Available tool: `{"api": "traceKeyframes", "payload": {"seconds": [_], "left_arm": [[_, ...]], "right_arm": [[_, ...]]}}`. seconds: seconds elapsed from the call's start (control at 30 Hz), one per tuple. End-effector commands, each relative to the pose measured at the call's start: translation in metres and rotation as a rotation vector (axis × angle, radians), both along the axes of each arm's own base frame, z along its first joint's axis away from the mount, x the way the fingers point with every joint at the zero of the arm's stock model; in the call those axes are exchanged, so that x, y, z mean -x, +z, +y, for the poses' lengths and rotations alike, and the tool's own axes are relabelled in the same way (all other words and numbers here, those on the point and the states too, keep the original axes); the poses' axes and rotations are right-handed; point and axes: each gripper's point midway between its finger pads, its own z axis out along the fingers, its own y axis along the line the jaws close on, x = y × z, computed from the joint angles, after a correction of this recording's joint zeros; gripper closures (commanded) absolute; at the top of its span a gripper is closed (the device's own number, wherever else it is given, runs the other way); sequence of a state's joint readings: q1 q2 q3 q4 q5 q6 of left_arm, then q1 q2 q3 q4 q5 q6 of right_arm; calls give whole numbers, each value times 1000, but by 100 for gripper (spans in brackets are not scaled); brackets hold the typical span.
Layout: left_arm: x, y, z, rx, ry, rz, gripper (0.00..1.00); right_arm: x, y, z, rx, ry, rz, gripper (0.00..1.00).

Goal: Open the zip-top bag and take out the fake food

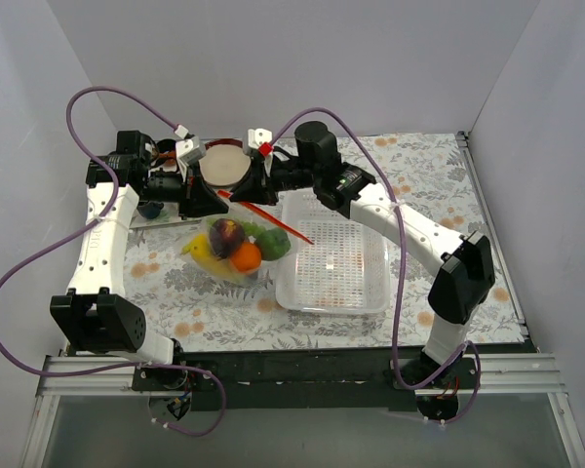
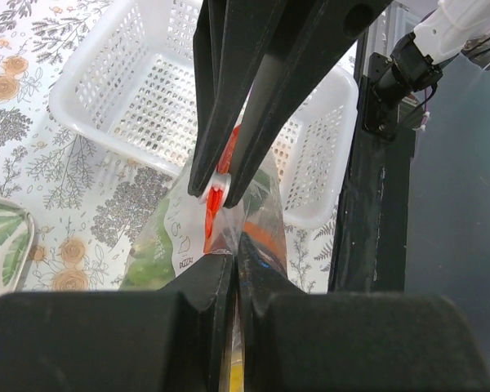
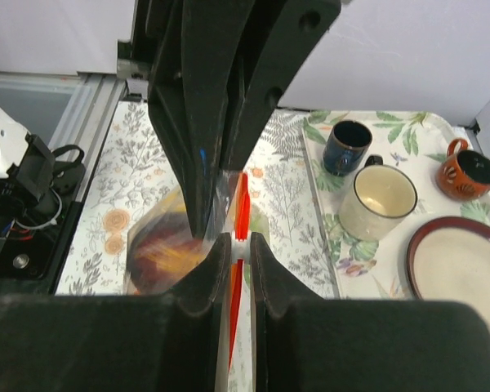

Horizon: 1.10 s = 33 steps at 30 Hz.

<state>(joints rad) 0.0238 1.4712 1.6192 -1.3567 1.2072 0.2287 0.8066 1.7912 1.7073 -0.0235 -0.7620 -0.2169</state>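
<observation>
The zip-top bag point(image 1: 236, 255) hangs between both grippers just left of the basket, its orange-red zip strip point(image 1: 283, 222) slanting down to the right. Fake food point(image 1: 236, 249) fills it: yellow banana, orange, dark purple and green pieces. My left gripper point(image 1: 217, 198) is shut on the bag's top corner, and the left wrist view shows clear plastic pinched between its fingertips point(image 2: 237, 257). My right gripper point(image 3: 240, 241) is shut on the white slider of the zip strip point(image 3: 242, 200), right beside the left fingers. Through the bag the fake food point(image 3: 167, 245) shows as a blur.
A white perforated basket point(image 1: 336, 258) stands right of the bag. Behind the grippers a leaf-print tray holds a dark blue cup point(image 3: 347, 147), a cream cup point(image 3: 384, 196), an orange cup point(image 3: 469, 167) and a plate point(image 3: 465, 269). Walls close in the back and sides.
</observation>
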Motion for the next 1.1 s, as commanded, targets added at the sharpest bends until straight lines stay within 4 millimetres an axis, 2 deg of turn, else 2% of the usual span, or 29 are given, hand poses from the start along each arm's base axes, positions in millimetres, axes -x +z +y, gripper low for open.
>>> {"api": "traceKeyframes", "payload": {"seconds": [0.0,0.03,0.1,0.17,0.23,0.27,0.3,0.4,0.43,0.5,0.73,1.07], "left_arm": [[12,28,-6,59,-23,-39,100],[12,27,-6,57,-22,-36,100],[11,25,-5,48,-19,-35,100],[10,25,-4,37,-16,-45,100],[7,25,-3,28,-14,-55,100],[7,25,-3,24,-14,-61,100],[6,24,-2,22,-15,-67,100],[1,24,-1,9,-12,-79,100],[-2,26,-1,6,-11,-88,100],[-6,26,1,-15,-8,-110,100],[-27,30,15,-94,51,-183,100],[-52,25,55,-119,165,-215,100]], "right_arm": [[-10,-2,-24,25,-72,-13,97],[-12,-9,-29,35,-82,-4,97],[-12,-8,-36,33,-93,-7,97],[-14,-19,-45,53,-111,11,97],[-13,-19,-54,57,-126,2,98],[-11,-34,-59,81,-134,21,98],[-10,-31,-65,74,-149,12,98],[-7,-47,-84,88,-188,42,99],[-9,-45,-88,70,-200,33,99],[-6,-54,-96,77,-220,47,98],[1,-74,-113,109,-256,76,99],[5,-93,-129,138,-297,105,99]]}}
